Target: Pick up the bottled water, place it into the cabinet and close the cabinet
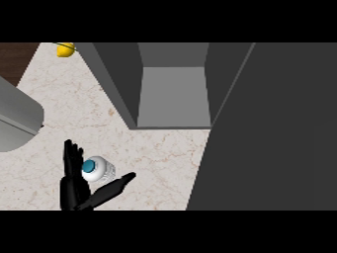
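My left hand (71, 190) is matte black and spread wide, fingers (71, 155) straight and thumb (117, 184) angled out, gripping nothing. The bottled water (94, 168) stands upright in that gap on the pale veined stone counter (68, 108), seen from above as a round white body with a blue cap, close against my fingers. Beyond it the grey boxy cabinet (172, 91) stands open, with its flat dark door (287, 138) to the right.

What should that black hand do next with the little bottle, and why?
Probably close round the bottled water: the left hand is open, with the bottle standing between its straight fingers and spread thumb, not yet gripped, and the cabinet stands open.
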Controlling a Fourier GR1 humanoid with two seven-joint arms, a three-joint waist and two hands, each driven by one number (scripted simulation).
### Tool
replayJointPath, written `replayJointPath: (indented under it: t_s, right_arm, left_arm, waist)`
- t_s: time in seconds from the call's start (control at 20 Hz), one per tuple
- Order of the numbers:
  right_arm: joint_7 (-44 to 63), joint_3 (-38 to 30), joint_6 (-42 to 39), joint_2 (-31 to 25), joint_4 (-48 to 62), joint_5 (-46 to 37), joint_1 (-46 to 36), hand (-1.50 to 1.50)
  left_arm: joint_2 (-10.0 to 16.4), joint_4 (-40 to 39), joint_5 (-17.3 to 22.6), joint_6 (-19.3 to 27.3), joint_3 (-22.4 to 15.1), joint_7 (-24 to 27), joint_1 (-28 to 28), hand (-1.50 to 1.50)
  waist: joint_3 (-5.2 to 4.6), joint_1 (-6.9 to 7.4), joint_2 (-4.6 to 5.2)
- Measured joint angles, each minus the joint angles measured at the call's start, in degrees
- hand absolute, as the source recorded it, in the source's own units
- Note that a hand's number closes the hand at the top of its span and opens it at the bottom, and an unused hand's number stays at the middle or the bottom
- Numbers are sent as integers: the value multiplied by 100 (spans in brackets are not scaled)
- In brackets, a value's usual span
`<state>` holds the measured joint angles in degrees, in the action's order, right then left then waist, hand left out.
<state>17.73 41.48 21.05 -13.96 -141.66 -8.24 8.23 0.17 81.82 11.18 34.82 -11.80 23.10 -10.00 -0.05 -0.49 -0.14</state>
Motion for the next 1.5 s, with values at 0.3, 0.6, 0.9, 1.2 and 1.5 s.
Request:
replayJointPath:
  t_s: [0.3, 0.6, 0.9, 1.2, 1.5]
  right_arm:
    - [-7, -80, 21, -109, -9, 12, -41, -150]
    - [-17, 31, 107, -156, 0, -6, -76, -150]
    - [179, 155, 248, -122, -16, -51, -195, -150]
    - [306, 164, 329, -81, 33, -77, -409, -150]
    - [294, 168, 397, -198, 10, -96, -340, -150]
  left_arm:
    - [-12, -785, 393, -164, 242, 701, 151, -150]
    - [-15, -1730, 970, -237, 266, 1528, 410, -150]
    - [-14, -2321, 1358, -577, 412, 2089, 578, -150]
    - [-11, -2649, 1694, -949, 389, 2538, 685, -150]
    - [4, -2854, 1943, -1352, 549, 2728, 852, 150]
  waist:
    - [0, 8, 3]
    - [-1, 0, 3]
    - [-2, -1, -1]
    - [-2, 7, 1]
    - [0, 1, 0]
